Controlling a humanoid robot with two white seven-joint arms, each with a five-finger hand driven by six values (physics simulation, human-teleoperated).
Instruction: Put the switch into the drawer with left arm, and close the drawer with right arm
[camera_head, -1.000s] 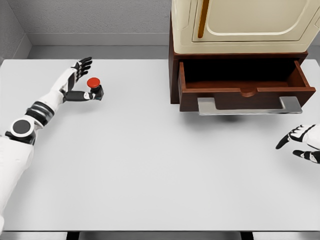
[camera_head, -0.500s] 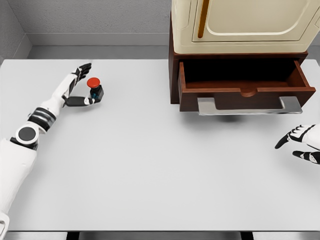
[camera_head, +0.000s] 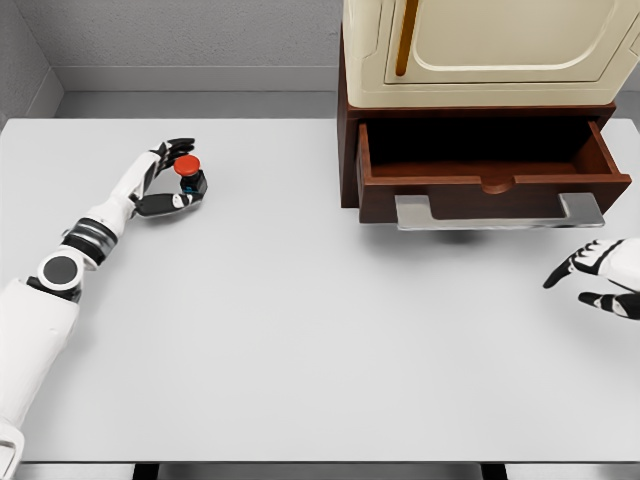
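Pale grey table (camera_head: 300, 330) filling the frame, grey wall behind, left hand (camera_head: 165, 180) fingers curled around red-buttoned switch (camera_head: 189, 175) upper left, open wooden drawer (camera_head: 490, 170) upper right, right hand (camera_head: 600, 275) fingers spread at right edge.

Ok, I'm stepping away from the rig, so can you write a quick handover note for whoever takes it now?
Left hand: fingers curled around the switch at the table's far left; a firm grasp is unconfirmed.
Right hand: open, idle at the right edge, below the drawer.
Drawer: pulled open, looks empty.
Done: nothing placed yet.
Left: carry the switch into the drawer, then push it shut with the right hand.
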